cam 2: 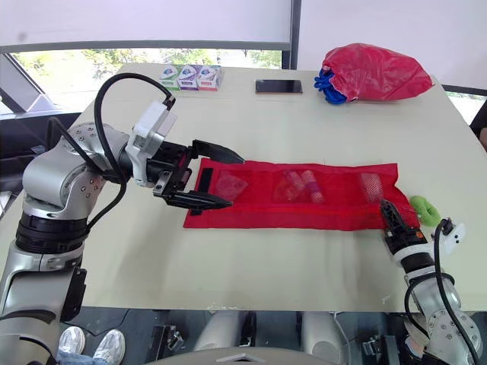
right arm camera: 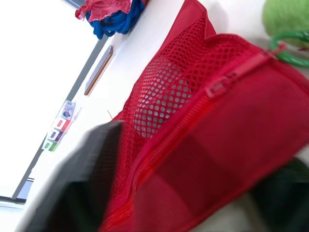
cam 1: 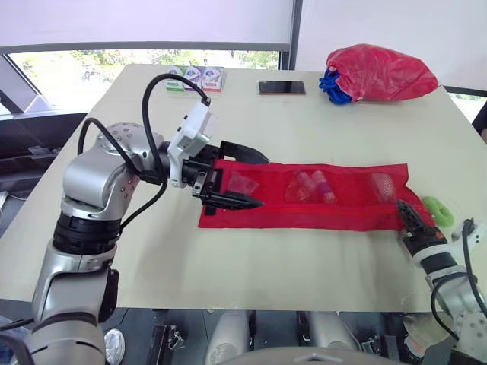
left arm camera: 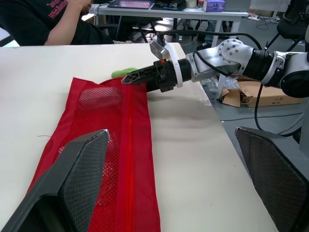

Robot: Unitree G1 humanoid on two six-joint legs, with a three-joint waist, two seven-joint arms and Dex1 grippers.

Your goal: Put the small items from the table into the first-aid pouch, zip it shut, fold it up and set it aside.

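Note:
The red mesh first-aid pouch (cam 1: 304, 205) lies flat and unfolded across the table, with several small items showing through its mesh pockets (cam 1: 308, 185). My left gripper (cam 1: 255, 179) is open above the pouch's left end. At the right end, my right gripper (cam 1: 405, 214) is closing on the pouch's corner, close to the zipper pull (right arm camera: 222, 86). The zipper (left arm camera: 128, 145) runs the pouch's length. A green item (cam 1: 439, 211) with a ring lies on the table just past the right end.
A red bag with a blue bundle (cam 1: 377, 72) sits at the far right, a phone (cam 1: 281, 87) at the far middle, and small boxes (cam 1: 196, 78) at the far left. A person's arm (left arm camera: 48, 21) rests beyond the table's right side. The near table edge (cam 1: 251, 308) is close.

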